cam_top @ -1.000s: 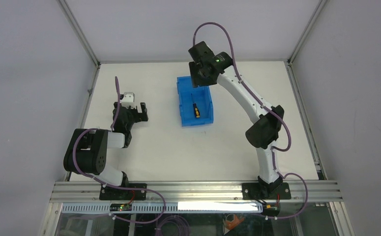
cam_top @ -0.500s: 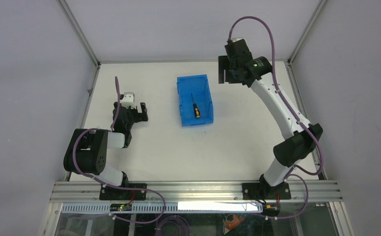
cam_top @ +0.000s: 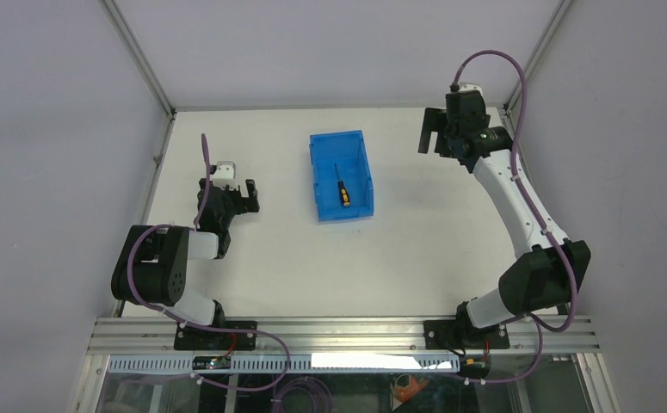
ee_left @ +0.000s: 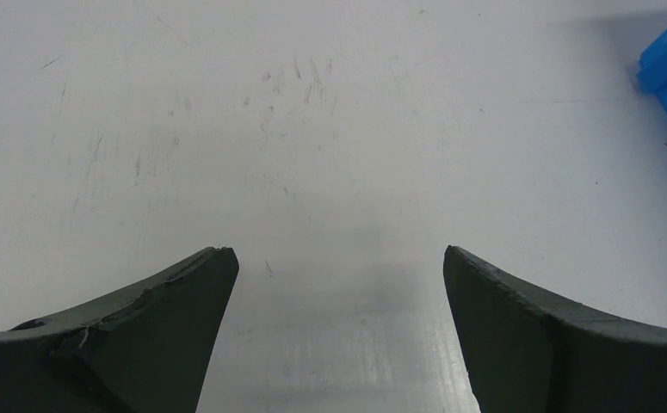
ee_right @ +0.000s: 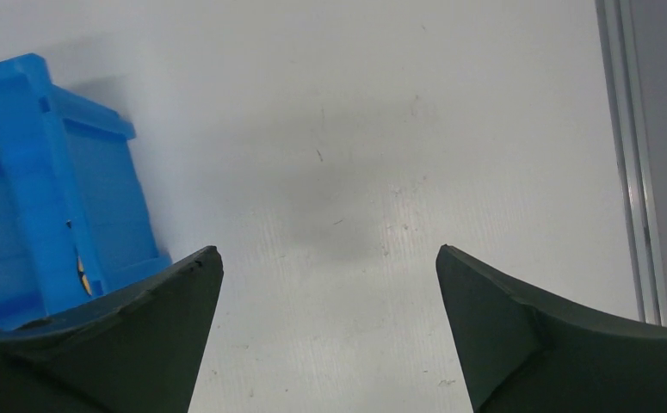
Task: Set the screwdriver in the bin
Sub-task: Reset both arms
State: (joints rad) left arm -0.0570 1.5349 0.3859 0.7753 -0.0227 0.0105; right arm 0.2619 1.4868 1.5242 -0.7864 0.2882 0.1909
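One small orange-and-black-handled screwdriver [cam_top: 342, 191] lay inside the one translucent blue rectangular plastic bin [cam_top: 316, 165], centre-far on the white worktop [cam_top: 416, 249]. The left end effector [ee_left: 336, 258] and right end effector [ee_right: 325, 254] (two in all) both gaped wide, empty.

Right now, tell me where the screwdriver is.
In the top view the screwdriver lies inside the bin at mid-table, between the left gripper and the right gripper.

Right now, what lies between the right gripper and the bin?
Nothing: only bare table separates the right gripper and the bin in the top view. The right wrist view shows the same bare stretch beside the bin's wall.
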